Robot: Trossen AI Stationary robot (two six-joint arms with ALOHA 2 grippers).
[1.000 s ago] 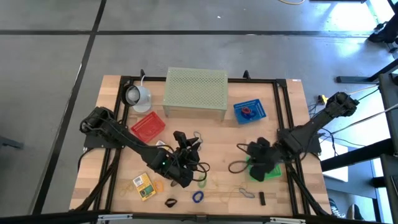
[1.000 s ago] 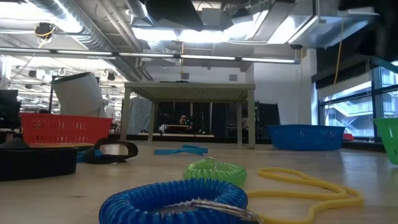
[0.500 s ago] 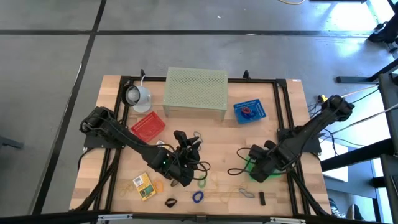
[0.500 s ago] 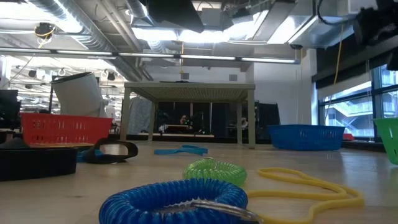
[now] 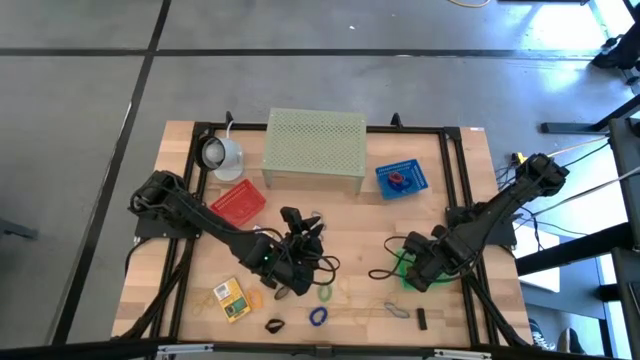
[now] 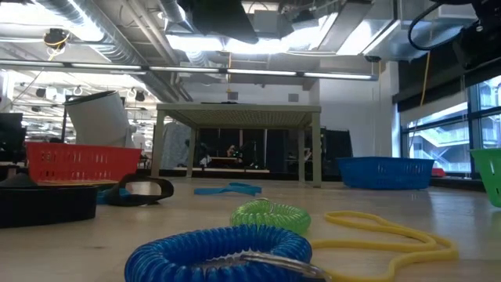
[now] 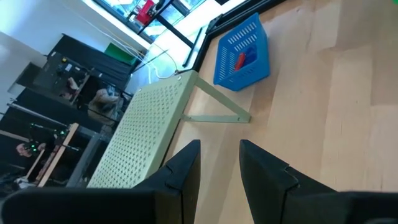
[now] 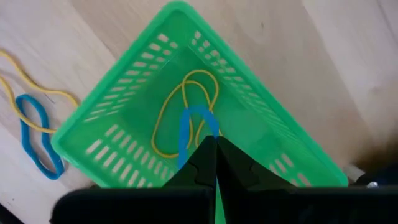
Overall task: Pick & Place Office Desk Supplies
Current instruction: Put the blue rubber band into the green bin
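My right gripper (image 8: 216,142) hangs over the green basket (image 8: 124,112), pointing down, shut on a blue rubber band (image 8: 198,113); a yellow band (image 8: 180,102) lies on the basket's floor. In the high view this gripper (image 5: 420,266) covers most of the green basket (image 5: 408,283). My left gripper (image 7: 219,163) stands open above the table's middle (image 5: 303,226), empty, facing the pale green stand (image 7: 149,143). Loose supplies lie near the front edge: a blue coil loop (image 5: 318,316), a green coil (image 5: 325,293), a black clip (image 5: 274,324) and a yellow packet (image 5: 231,298). My right gripper pinches the blue rubber band between its two shut fingertips, which come from above and point down. The loop (image 8: 184,152) shows beside and beyond the fingers, down inside the green basket over the yellow band. Whether it touches the basket's floor I cannot tell.
A red basket (image 5: 238,203), a white cup (image 5: 222,153), the stand (image 5: 314,148) and a blue basket (image 5: 402,178) line the far half. Another blue band (image 8: 37,140) and a yellow band (image 8: 25,81) lie on the wood beside the green basket.
My right gripper has sunk toward the green basket and tipped over until it points straight down, staying shut on the blue band.
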